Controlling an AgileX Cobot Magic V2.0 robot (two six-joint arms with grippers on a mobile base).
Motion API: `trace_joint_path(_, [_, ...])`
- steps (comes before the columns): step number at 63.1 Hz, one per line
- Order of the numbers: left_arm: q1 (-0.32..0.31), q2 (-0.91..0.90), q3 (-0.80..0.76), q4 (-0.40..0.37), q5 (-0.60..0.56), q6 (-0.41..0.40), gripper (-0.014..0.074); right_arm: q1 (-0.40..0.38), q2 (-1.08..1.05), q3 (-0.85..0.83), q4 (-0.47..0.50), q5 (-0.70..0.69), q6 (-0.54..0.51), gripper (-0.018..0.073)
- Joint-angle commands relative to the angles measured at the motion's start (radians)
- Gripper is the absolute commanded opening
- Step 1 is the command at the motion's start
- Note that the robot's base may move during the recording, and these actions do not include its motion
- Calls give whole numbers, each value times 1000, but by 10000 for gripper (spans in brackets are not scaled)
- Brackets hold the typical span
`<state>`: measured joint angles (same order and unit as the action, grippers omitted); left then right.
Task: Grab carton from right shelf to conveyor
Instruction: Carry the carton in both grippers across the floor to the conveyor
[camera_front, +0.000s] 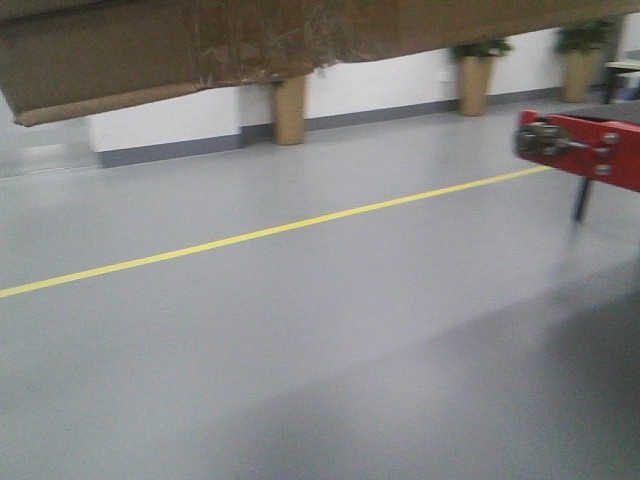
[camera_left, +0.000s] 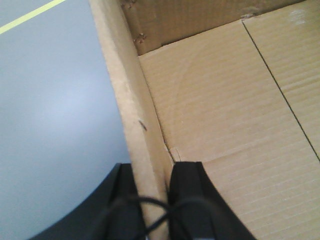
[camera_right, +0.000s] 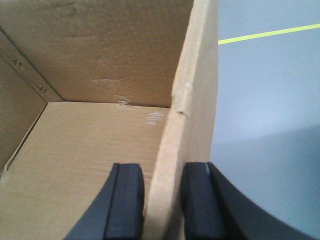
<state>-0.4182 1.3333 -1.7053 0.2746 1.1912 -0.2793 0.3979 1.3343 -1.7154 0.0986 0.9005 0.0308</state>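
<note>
The brown carton (camera_front: 170, 50) hangs across the top of the front view, off the floor, with crinkled tape along its lower seam. In the left wrist view my left gripper (camera_left: 152, 190) is shut on the carton's left wall (camera_left: 125, 95), one finger outside, one inside. In the right wrist view my right gripper (camera_right: 162, 192) is shut on the carton's right wall (camera_right: 192, 100) the same way. The open carton is empty inside. The conveyor's red frame end (camera_front: 585, 145) shows at the right edge of the front view. The right shelf is out of view.
Grey floor with a yellow line (camera_front: 270, 230) runs across the front view. A white wall with tan planters (camera_front: 290, 110) stands behind. A dark conveyor leg (camera_front: 580, 200) reaches the floor at the right.
</note>
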Motion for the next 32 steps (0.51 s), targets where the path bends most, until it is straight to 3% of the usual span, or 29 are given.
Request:
trace_joint_path(1, [-6, -8, -3, 26, 14, 17, -10, -5, -19, -10, -20, -104, -5, -64])
trace_joint_path(32, [-6, -8, -3, 242, 14, 17, -10, -5, -19, -10, -20, -108, -5, -64])
